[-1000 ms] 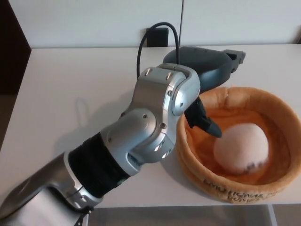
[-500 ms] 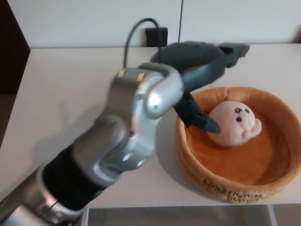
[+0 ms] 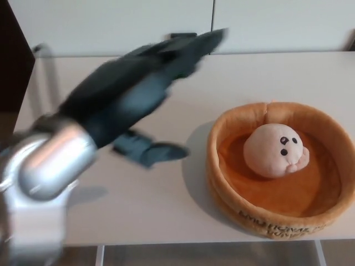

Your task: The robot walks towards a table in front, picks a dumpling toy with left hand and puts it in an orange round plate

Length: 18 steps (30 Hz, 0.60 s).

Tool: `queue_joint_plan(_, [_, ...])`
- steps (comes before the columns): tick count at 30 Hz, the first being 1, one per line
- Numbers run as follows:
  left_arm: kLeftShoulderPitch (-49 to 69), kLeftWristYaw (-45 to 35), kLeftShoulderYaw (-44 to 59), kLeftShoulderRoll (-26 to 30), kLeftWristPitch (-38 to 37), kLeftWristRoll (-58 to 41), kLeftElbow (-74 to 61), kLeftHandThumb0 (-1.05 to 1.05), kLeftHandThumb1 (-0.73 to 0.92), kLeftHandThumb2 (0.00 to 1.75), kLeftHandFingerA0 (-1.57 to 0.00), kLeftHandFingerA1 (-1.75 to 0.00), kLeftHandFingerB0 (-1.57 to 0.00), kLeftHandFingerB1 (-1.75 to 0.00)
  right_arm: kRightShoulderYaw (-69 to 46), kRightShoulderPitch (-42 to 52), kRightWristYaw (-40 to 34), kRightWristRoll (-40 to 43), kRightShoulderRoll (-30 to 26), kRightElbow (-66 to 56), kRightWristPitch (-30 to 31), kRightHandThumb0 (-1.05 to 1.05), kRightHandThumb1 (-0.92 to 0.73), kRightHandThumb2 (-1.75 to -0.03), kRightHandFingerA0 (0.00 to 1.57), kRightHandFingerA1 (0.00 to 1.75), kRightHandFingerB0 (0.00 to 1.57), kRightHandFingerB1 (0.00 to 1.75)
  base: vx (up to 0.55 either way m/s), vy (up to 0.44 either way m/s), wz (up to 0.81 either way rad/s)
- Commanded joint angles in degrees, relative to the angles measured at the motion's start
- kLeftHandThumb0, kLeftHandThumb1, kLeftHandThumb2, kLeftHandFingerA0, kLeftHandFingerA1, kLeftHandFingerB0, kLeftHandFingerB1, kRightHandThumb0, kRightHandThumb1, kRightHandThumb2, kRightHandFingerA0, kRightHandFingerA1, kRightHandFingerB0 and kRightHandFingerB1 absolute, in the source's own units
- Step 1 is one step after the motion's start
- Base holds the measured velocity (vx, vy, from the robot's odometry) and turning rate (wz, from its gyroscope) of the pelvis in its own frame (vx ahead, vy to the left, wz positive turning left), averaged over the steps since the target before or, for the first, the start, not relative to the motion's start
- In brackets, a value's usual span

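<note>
The dumpling toy (image 3: 275,151), a pale pink plush with a small face, lies inside the orange round plush plate (image 3: 233,194) at the right of the white table (image 3: 138,205). My left hand (image 3: 138,100) is blurred with motion and hangs above the table to the left of the plate. It is open and holds nothing; its fingers point up-right and the thumb (image 3: 152,152) sticks out toward the plate. No part of the right hand shows.
The table's front edge runs along the bottom of the view. A white wall panel (image 3: 111,25) stands behind the table, and a dark strip (image 3: 8,66) shows at the far left.
My left hand has pulled back to the left, away from the plate, with nothing in it. The dumpling toy has settled face-up in the plate.
</note>
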Motion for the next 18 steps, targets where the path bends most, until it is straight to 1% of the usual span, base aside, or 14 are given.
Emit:
queue_joint_plan(1, [48.5,-7.3,37.1,0.9,-43.7,-42.0,-15.0,-0.09,0.45,0.71,0.00,-0.06,-0.02,-0.18,0.9,2.4,-2.8,-1.5,-1.2,1.7,0.6,-0.30,-0.49,-0.61,0.64,1.07,0.27,0.34,0.00,0.000,0.00])
queue_joint_plan(2, [52.7,-9.0,38.4,-1.3,-45.4,-41.7,-15.0,-0.04,0.57,0.57,0.00,-0.10,0.00,-0.22,1.0,2.7,-2.9,-1.5,-1.2,1.6,0.6,-0.29,-0.52,-0.62,0.70,1.08,0.25,0.34,0.00,0.000,0.00])
queue_joint_plan(3, [57.9,-11.0,40.0,-4.2,-47.7,-41.2,-14.9,-0.04,0.57,0.57,0.00,-0.10,0.00,-0.22,1.1,3.0,-3.0,-1.6,-1.2,1.6,0.6,-0.29,-0.52,-0.62,0.70,1.08,0.25,0.34,0.00,0.000,0.00])
queue_joint_plan(4, [63.0,-11.4,41.0,-4.8,-52.3,-40.1,-11.3,-0.09,0.60,0.58,0.00,0.00,0.00,-0.19,0.6,3.3,-2.7,-1.0,-1.1,1.6,0.5,-0.27,-0.50,-0.61,0.65,1.06,0.26,0.33,0.00,0.000,0.00])
queue_joint_plan(5, [69.4,-11.0,41.7,-4.9,-58.5,-38.7,-5.2,-0.10,0.51,0.76,0.00,0.00,-0.01,-0.13,-0.3,3.7,-2.0,0.0,-1.2,1.5,0.3,-0.27,-0.49,-0.60,0.61,1.09,0.25,0.33,0.00,0.000,0.00])
queue_joint_plan(6, [71.4,-10.8,41.8,-5.0,-60.2,-38.2,-3.0,-0.10,0.51,0.76,0.00,0.00,-0.01,-0.13,-0.5,3.8,-1.8,0.3,-1.2,1.5,0.2,-0.27,-0.49,-0.60,0.61,1.09,0.25,0.33,0.00,0.000,0.00])
queue_joint_plan(7, [73.9,-9.3,41.4,-4.4,-62.8,-36.4,2.5,-0.12,0.50,0.75,0.00,0.00,-0.02,-0.09,-0.1,3.8,-1.8,-0.1,-1.4,1.6,0.5,-0.23,-0.52,-0.56,0.60,0.94,0.26,0.30,0.00,0.000,0.00])
queue_joint_plan(8, [75.8,-7.6,41.1,-3.8,-65.1,-34.5,7.8,-0.12,0.50,0.75,0.00,0.00,-0.02,-0.09,0.4,3.6,-2.0,-0.8,-1.6,1.7,0.9,-0.23,-0.52,-0.56,0.60,0.94,0.26,0.30,0.00,0.000,0.00])
queue_joint_plan(9, [77.0,-5.4,40.8,-3.2,-64.6,-31.6,11.5,-0.13,0.50,0.75,0.00,0.00,-0.03,-0.13,0.4,3.4,-2.2,-0.8,-1.8,2.0,1.4,-0.24,-0.53,-0.56,0.66,0.92,0.25,0.30,0.00,0.000,0.00])
queue_joint_plan(10, [77.7,-3.4,40.4,-2.7,-63.8,-29.2,13.8,-0.14,0.49,0.75,0.00,0.00,-0.02,-0.15,0.4,3.3,-2.4,-0.9,-1.9,2.1,1.7,-0.23,-0.53,-0.56,0.64,0.86,0.26,0.30,0.00,0.000,0.00])
queue_joint_plan(13, [78.7,4.2,38.3,0.3,-61.3,-20.4,22.7,-0.14,0.49,0.74,0.00,0.00,-0.03,-0.13,0.6,3.9,-2.6,-1.1,-2.0,1.9,1.1,-0.24,-0.52,-0.56,0.65,0.90,0.26,0.30,0.00,0.000,0.00])
queue_joint_plan(16, [79.2,5.5,38.0,1.0,-62.0,-19.8,24.0,-0.14,0.49,0.74,0.00,0.00,-0.03,-0.13,0.6,3.9,-2.6,-1.0,-2.0,1.9,1.1,-0.24,-0.52,-0.56,0.65,0.90,0.26,0.30,0.00,0.000,0.00])
queue_joint_plan(17, [77.2,13.7,34.4,3.6,-57.9,-12.7,35.1,-0.05,0.48,0.73,0.00,0.00,-0.04,-0.17,0.4,5.2,-2.5,-0.7,-1.6,2.1,0.8,-0.22,-0.52,-0.56,0.63,0.76,0.25,0.30,0.00,0.000,0.00])
queue_joint_plan(18, [75.8,18.0,32.7,5.0,-57.0,-9.6,41.6,-0.02,0.47,0.72,0.00,0.00,-0.04,-0.14,0.5,5.8,-2.6,-0.7,-1.4,2.0,0.8,-0.24,-0.53,-0.56,0.63,0.78,0.25,0.30,0.00,0.000,0.00])
